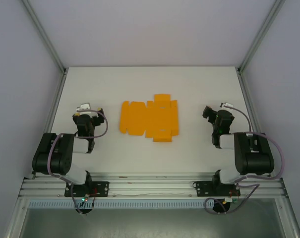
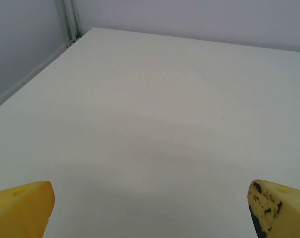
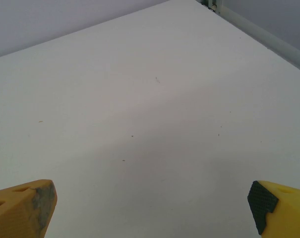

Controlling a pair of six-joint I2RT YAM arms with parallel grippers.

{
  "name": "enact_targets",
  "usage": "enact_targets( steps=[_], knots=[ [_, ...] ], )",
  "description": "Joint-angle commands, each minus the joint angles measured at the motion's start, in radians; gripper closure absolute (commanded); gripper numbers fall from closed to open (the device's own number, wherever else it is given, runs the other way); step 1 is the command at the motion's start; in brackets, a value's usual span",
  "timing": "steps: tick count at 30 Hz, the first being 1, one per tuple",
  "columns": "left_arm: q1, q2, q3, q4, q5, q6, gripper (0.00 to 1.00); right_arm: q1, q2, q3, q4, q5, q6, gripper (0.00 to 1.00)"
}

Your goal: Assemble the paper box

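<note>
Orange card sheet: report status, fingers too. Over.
Left fingers open, empty. Right fingers open, empty. Flat bright orange die-cut card sheet unfolded, midway between them, untouched. Nothing seen in the way.

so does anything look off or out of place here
Nothing stands out. The paper box lies flat and unfolded on the table, no visible tears; the left gripper and right gripper sit open either side, clear of it.

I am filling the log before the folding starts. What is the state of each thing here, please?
paper box: not folded, a flat sheet lying on the table, apart from both grippers.
left gripper: open, holding nothing.
right gripper: open, holding nothing.
</note>
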Motion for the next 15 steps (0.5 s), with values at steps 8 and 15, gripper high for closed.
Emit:
enact_targets(
  steps=[8,15],
  knots=[
    [-0.011,-0.008,0.023,-0.001,0.0,0.023,0.0,0.005,-0.008,0.008,0.019,0.001,-0.014,0.0],
    [-0.011,-0.008,0.024,-0.003,-0.001,0.023,0.0,0.005,-0.008,0.01,0.019,0.001,-0.012,0.0]
  ],
)
